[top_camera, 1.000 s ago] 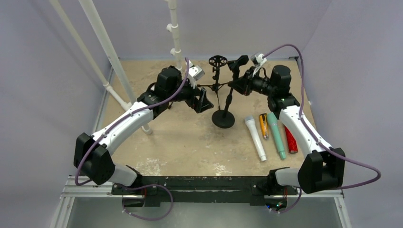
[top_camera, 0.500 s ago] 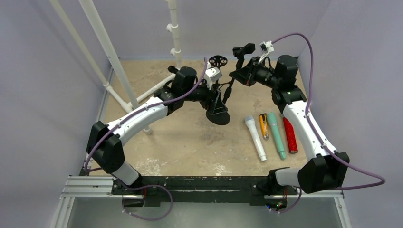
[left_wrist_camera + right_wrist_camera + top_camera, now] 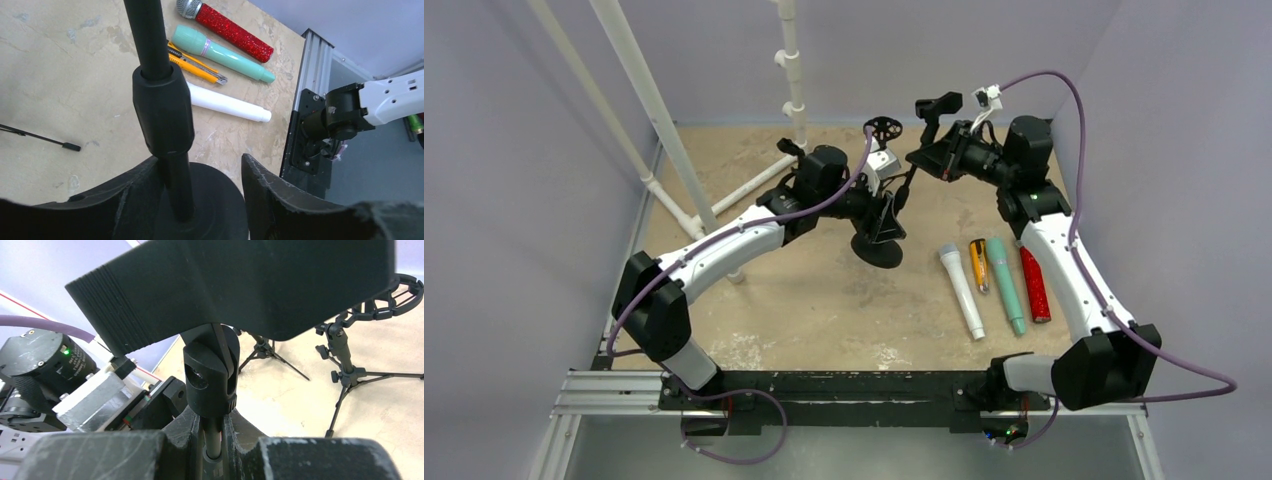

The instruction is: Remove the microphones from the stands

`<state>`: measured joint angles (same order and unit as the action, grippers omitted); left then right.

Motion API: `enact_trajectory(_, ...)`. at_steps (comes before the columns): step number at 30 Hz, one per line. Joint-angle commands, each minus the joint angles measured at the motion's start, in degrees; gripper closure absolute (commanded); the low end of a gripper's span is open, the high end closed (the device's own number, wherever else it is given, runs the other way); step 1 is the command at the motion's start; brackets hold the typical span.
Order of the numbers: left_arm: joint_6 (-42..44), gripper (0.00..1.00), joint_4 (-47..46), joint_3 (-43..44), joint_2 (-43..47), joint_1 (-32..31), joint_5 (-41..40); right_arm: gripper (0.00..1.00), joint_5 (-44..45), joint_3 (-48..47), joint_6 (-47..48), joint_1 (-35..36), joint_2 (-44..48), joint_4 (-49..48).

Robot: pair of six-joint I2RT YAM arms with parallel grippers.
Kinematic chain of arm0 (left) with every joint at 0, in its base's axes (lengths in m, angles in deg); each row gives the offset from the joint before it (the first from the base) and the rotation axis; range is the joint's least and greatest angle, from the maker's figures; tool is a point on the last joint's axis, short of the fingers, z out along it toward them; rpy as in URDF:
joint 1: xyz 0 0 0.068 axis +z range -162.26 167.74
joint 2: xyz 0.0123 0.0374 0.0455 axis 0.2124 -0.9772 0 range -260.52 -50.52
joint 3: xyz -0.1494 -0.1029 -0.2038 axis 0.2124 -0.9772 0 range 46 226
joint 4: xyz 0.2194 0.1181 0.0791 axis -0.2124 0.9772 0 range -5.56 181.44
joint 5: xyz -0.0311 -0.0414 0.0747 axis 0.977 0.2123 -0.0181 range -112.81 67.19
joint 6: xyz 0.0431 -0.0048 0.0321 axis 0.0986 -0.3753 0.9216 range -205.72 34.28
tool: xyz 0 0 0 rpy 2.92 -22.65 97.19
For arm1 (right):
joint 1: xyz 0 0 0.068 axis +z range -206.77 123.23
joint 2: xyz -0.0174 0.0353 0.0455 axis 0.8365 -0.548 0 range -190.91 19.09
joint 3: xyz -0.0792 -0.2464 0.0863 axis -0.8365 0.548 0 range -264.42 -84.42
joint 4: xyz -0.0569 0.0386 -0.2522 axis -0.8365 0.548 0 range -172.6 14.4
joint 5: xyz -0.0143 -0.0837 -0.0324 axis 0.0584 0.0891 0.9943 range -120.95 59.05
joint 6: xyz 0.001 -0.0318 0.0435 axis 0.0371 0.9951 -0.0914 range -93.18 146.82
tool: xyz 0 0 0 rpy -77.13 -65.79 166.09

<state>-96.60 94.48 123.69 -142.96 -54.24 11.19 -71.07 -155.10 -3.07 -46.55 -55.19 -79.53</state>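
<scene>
The black stand with a round base (image 3: 876,250) is tilted, its base lifted at the near side. Its black clip (image 3: 939,103) is at the top, and I see no microphone in it. My right gripper (image 3: 924,158) is shut on the stand's upper pole just under the clip's swivel joint (image 3: 210,375). My left gripper (image 3: 886,215) is open around the lower pole. In the left wrist view the pole's collar (image 3: 162,115) is by one finger and the other finger (image 3: 270,195) stands apart. Several microphones lie right of the stand: white (image 3: 961,292), teal (image 3: 1006,284) and red (image 3: 1035,292).
A yellow utility knife (image 3: 977,264) lies between the white and teal microphones. A small tripod with a round shock mount (image 3: 883,128) stands behind the stand. White pipes (image 3: 639,90) rise at the back left. The metal rail (image 3: 312,90) runs along the near edge.
My right gripper has raised the stand's top and tilted it. My left arm has swung right until its open jaws are round the lower pole. The base has shifted slightly left.
</scene>
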Motion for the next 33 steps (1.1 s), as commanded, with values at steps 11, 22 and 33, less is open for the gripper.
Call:
enact_trajectory(11, 1.4, 1.0, -2.2, -1.3, 1.3, -1.1, 1.4, 0.99, -2.1, -2.4, -3.6, -0.3, 4.4, -4.3)
enact_trajectory(22, -1.5, 1.0, -2.6, -1.3, 4.2, -1.1, -1.6, 0.3, -3.5, 5.2, 1.8, 0.6, 6.9, -1.4)
enact_trajectory(33, -2.4, 1.0, -4.0, -2.9, 4.9, -1.1, -3.5, 0.47, -5.3, 12.6, 5.3, 3.8, 6.3, -2.8)
